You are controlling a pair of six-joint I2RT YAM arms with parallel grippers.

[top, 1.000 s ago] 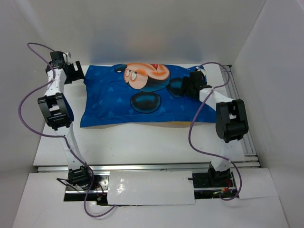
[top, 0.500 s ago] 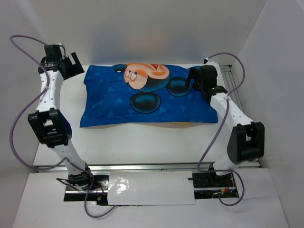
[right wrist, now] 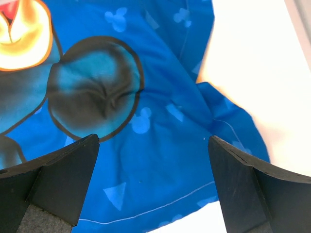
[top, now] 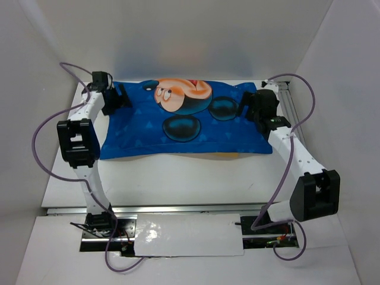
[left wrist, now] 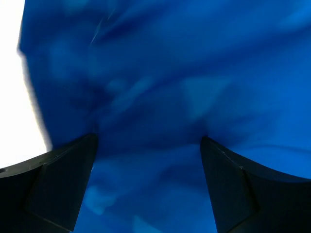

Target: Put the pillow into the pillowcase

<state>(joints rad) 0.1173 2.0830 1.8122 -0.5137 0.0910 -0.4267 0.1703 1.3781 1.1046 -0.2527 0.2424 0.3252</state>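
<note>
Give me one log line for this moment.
pillowcase: blue side up, flat | left gripper: open, at left end | right gripper: open, at right end

Flat pillowcase fills the far half of the table

The pillowcase [top: 148, 133] spans nine to three o'clock, leaving bare table [top: 178, 178] at six. The left gripper [top: 122, 98] crowds its ten o'clock corner and the right gripper [top: 245, 105] its two o'clock corner. White walls [top: 35, 71] close nine, twelve and three.
</note>
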